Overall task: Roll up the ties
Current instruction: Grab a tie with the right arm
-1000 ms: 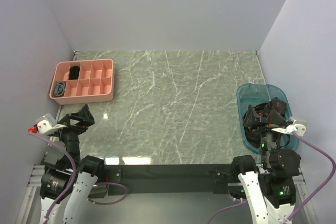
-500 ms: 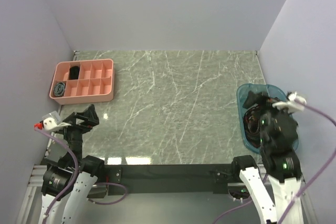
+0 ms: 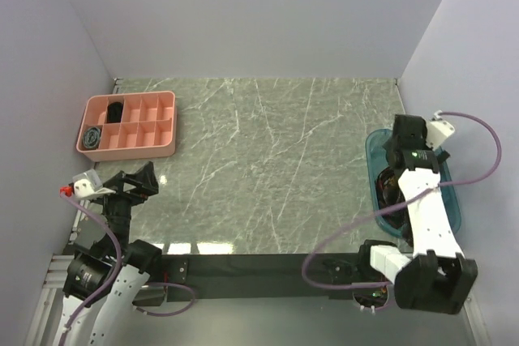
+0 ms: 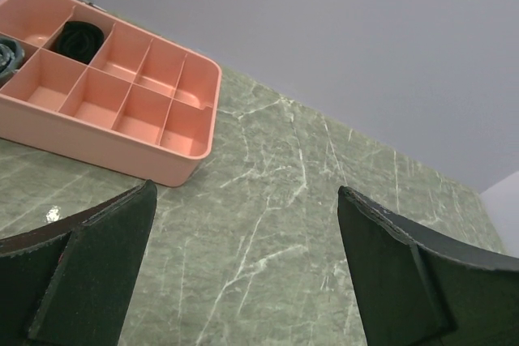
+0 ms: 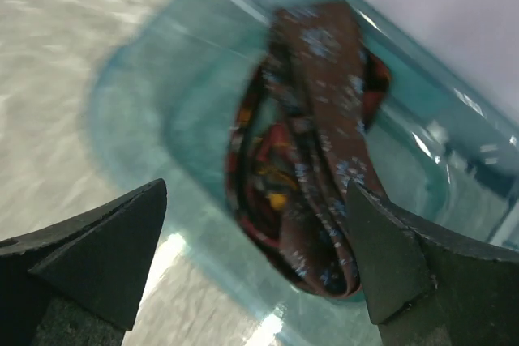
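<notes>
One brown patterned tie (image 5: 316, 143) lies folded in teal bin (image 5: 162, 95), right gripper (image 5: 255, 196) above it, jaws apart, empty. Left gripper (image 4: 247, 192) apart too, holding nothing. We judge fabric light, limp, slippery; we would pinch top fold mid-bundle.
</notes>
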Available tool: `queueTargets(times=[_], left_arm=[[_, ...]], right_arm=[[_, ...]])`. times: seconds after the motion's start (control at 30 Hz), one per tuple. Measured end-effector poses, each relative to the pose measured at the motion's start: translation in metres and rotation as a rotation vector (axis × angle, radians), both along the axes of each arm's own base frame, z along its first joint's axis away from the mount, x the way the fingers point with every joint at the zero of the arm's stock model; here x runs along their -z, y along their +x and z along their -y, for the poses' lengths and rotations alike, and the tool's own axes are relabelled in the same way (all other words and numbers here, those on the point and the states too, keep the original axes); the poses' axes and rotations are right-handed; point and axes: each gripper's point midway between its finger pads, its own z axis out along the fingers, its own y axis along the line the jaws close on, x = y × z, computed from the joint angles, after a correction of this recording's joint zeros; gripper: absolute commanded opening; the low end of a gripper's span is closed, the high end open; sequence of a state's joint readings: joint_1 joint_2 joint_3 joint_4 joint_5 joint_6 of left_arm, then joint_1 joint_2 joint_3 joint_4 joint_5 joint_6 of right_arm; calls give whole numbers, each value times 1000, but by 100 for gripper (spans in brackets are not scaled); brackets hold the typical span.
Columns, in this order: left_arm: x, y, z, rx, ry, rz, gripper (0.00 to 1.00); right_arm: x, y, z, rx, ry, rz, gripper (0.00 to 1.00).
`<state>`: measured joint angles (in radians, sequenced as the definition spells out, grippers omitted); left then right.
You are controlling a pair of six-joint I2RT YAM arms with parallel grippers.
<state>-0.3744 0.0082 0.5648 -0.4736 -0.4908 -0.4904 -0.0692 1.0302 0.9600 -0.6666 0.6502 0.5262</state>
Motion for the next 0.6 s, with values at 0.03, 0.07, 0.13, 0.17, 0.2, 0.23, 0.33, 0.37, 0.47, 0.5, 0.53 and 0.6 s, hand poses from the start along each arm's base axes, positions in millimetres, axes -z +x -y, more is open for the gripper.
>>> queueTargets(times=[0.03, 0.07, 0.13, 0.17, 0.2, 0.23, 0.33, 0.37, 0.47, 0.5, 0.53, 0.6], left_arm=[[0, 0, 1, 5, 0, 0, 99], [0, 0, 2, 11, 0, 0, 99], [0, 0, 3, 18, 1, 1, 99], [0, 0, 4, 20, 3, 1, 100], [0, 0, 4, 22, 4, 2, 99], [-1, 0, 4, 24, 5, 2, 99], [-1, 0, 6, 31, 6, 3, 100], [-1, 0, 6, 36, 6, 3, 99], [0, 0, 9, 50, 9, 2, 100], [0, 0, 10, 55, 11, 1, 99], [1, 0, 11, 59, 14, 0, 99], [0, 0, 12, 65, 16, 1, 99]], right_arm=[[12, -2, 10, 42, 25, -20, 95], [23, -6, 19, 86, 51, -33, 95], [40, -14, 33, 157, 91, -52, 95], [47, -18, 38, 189, 108, -59, 95], [55, -21, 42, 213, 125, -69, 95], [61, -23, 45, 230, 138, -78, 95], [78, -26, 49, 265, 169, -97, 95], [85, -28, 50, 274, 179, -100, 95], [107, -40, 50, 303, 217, -112, 98], [115, -44, 49, 310, 228, -120, 98], [123, -48, 48, 314, 241, -126, 98], [134, -54, 45, 320, 260, -142, 98]])
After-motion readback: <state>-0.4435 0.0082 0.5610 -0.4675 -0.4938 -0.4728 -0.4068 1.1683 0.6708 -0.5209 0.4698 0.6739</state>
